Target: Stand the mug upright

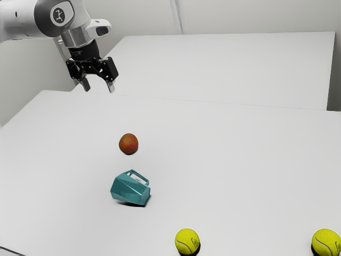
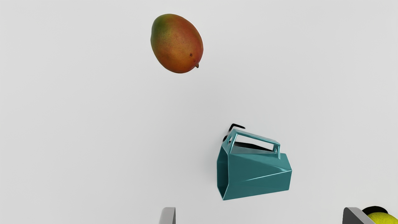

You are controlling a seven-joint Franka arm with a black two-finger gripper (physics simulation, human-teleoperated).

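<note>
The claw (image 1: 99, 89), its fingers apart and gripping nothing, hangs well above the table (image 1: 224, 160), and the teal mug (image 1: 130, 189) lies on its side on that same table, near the mango (image 1: 128, 144), so the righting is still owed.

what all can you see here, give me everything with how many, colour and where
mug: 1, teal, lying on its side on the table, handle towards the mango
mango: 1, orange-red with a green patch, on the table near the mug
tennis balls: 2, yellow-green, on the table, one near the mug, one at the exterior view's right edge
table: 1, white, under the mug, mango and balls
flat surface: 1, white, beyond the table
walls: pale grey, in the background
arm: 1, white and grey, in from the exterior view's upper left
gripper: 1, black with grey fingertips, open above the table
</note>
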